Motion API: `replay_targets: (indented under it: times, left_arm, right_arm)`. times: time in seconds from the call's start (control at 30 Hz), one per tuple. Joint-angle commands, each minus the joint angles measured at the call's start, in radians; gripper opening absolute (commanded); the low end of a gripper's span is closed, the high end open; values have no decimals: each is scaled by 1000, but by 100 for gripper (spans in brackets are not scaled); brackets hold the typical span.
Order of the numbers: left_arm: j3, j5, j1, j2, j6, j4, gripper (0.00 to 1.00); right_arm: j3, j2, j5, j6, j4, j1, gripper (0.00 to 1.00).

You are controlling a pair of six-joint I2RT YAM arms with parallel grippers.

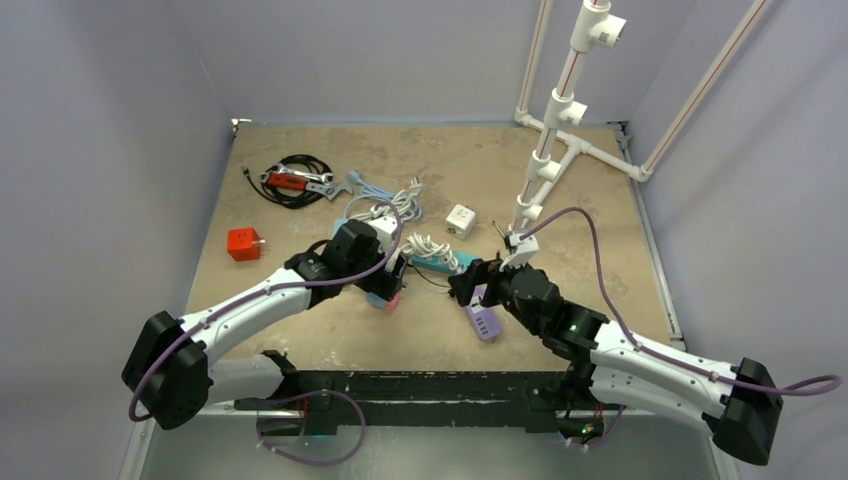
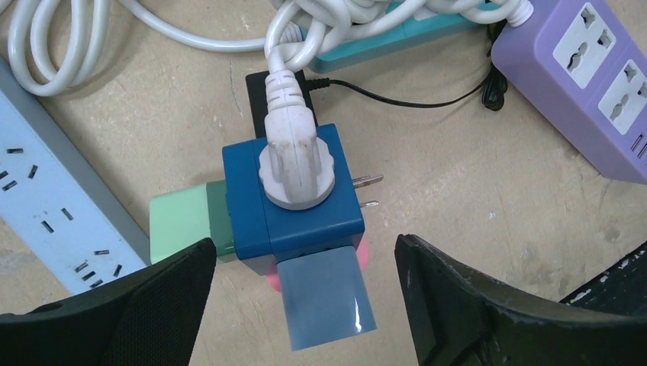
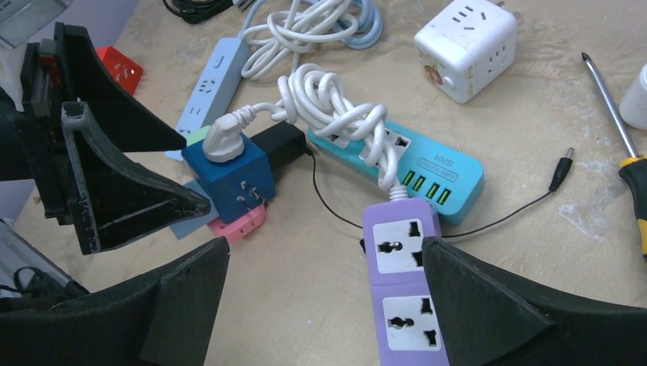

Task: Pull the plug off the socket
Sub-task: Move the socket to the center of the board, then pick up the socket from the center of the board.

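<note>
Plug (image 2: 296,169) sat in the blue cube's (image 2: 305,221) top face, just ahead of the left gripper (image 2: 304,255), whose jaws stood released, holding nothing. The right gripper (image 3: 324,248), also released, straddled the purple strip (image 3: 403,301). With the cube unpinned, a pull might lift the whole stack, and the knotted cord (image 3: 336,114) could snag.

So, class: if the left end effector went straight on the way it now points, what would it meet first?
Probably the grey-blue block sticking out of the blue cube socket, between its open fingers; depth is unclear.
</note>
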Motion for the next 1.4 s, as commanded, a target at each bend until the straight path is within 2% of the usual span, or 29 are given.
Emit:
replay_targets:
  times: [0.0, 0.2, 0.33, 0.4, 0.53, 0.7, 0.77, 1.0, 1.13, 1.37]
  left_arm:
    - [21, -11, -3, 4, -17, 28, 86]
    - [33, -37, 0, -7, -8, 28, 83]
    - [4, -68, 0, -118, -41, 39, 86]
    - [-4, -99, 6, -165, -50, 31, 88]
    - [-5, -137, 72, -225, -47, 7, 89]
    - [-22, -84, 253, -295, -76, 55, 93]
    - [-22, -62, 294, -300, -84, 69, 93]
    - [-15, -22, 308, -258, -88, 73, 94]
    - [-15, 2, 308, -250, -83, 73, 94]
    - [-10, 2, 308, -271, -70, 63, 94]
  right_arm:
    - [66, 72, -37, -63, 75, 0, 98]
    - [133, 224, -132, 44, 218, -2, 93]
    - [183, 359, -170, 118, 297, -2, 90]
    - [197, 417, -197, 149, 341, -2, 86]
    - [227, 523, -258, 189, 418, -2, 79]
    - [283, 644, -221, 207, 453, -2, 79]
    - [298, 687, -195, 220, 463, -2, 79]
    - [362, 815, -170, 259, 505, 0, 79]
    - [424, 884, -160, 258, 474, 3, 78]
    - [439, 961, -141, 296, 469, 3, 78]
